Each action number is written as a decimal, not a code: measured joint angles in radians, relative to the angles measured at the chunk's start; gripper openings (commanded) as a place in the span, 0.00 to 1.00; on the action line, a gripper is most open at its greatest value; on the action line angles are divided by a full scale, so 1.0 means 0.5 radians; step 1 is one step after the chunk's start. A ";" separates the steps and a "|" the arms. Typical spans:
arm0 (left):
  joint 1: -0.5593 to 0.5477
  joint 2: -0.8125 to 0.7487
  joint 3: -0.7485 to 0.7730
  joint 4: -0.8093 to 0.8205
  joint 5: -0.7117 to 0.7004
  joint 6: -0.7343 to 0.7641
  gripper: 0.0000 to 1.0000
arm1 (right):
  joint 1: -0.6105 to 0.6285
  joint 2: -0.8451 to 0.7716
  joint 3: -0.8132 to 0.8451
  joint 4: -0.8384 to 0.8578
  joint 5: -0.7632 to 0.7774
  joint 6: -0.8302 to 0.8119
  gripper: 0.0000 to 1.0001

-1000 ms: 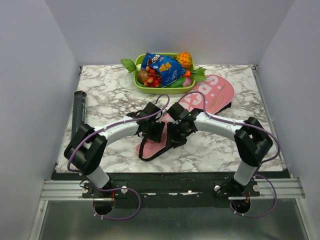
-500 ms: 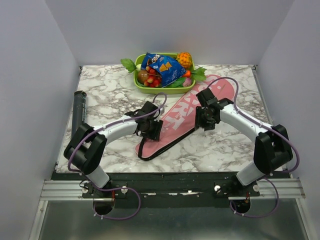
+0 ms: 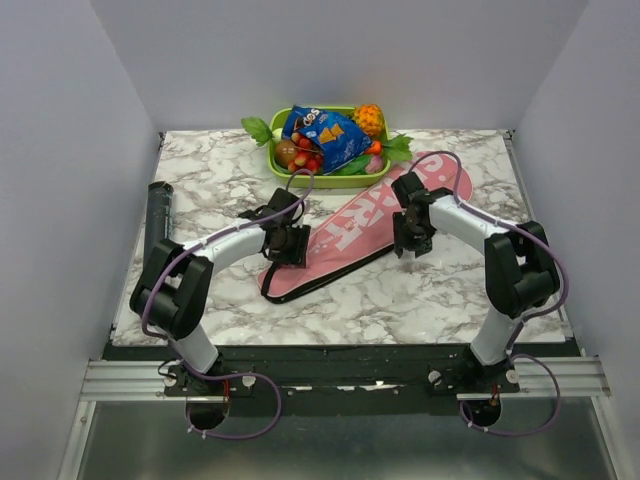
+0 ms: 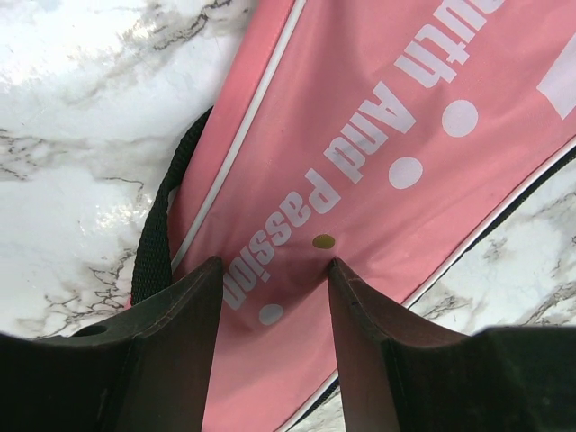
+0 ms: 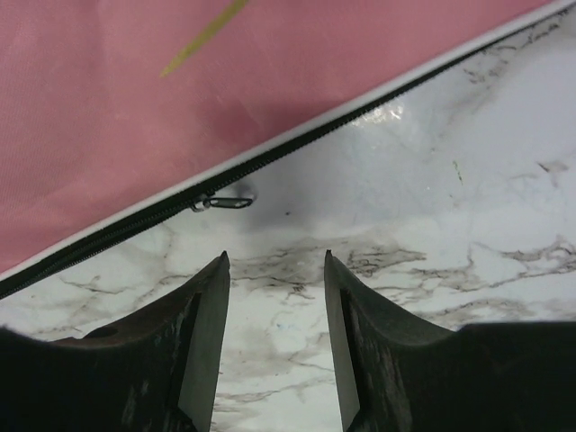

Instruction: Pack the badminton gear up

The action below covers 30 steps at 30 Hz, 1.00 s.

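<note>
My left arm bends out from its base at the near left and reaches in over the table (image 3: 220, 180). The wrist tips down, so my left gripper (image 3: 288, 250) points onto the thin end of the pink bag (image 3: 350, 225). Its fingers are partway apart and squeeze a bump of the pink cloth between them. A black strap (image 4: 153, 243) runs along the bag's edge, just beside one finger.

My right arm folds at the elbow on the right side and reaches in toward the middle. My right gripper (image 3: 412, 240) hangs over bare table, just beside the bag's long edge. Its fingers are apart and hold nothing. The black zipper (image 5: 108, 232) runs along that edge, and its little metal pull (image 5: 220, 202) lies just past my fingertips.

The bag lies flat and slanted, with the thin end near me and the wide end far right. The black tube (image 3: 157, 215) lies along the left edge, well apart from both grippers. The green tray (image 3: 285, 178) with the blue snack packet (image 3: 325, 130) sits at the far side, near the bag.
</note>
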 measured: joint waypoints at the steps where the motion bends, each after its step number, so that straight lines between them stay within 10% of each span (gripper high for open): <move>1: 0.000 0.010 0.016 -0.009 -0.009 0.000 0.57 | 0.000 0.026 0.014 0.010 -0.005 -0.023 0.53; 14: 0.000 0.050 0.069 -0.043 -0.045 0.002 0.57 | 0.000 0.275 0.171 0.067 -0.096 -0.230 0.48; 30: 0.001 0.054 0.069 -0.040 -0.044 0.002 0.57 | 0.000 0.336 0.239 0.053 -0.198 -0.287 0.06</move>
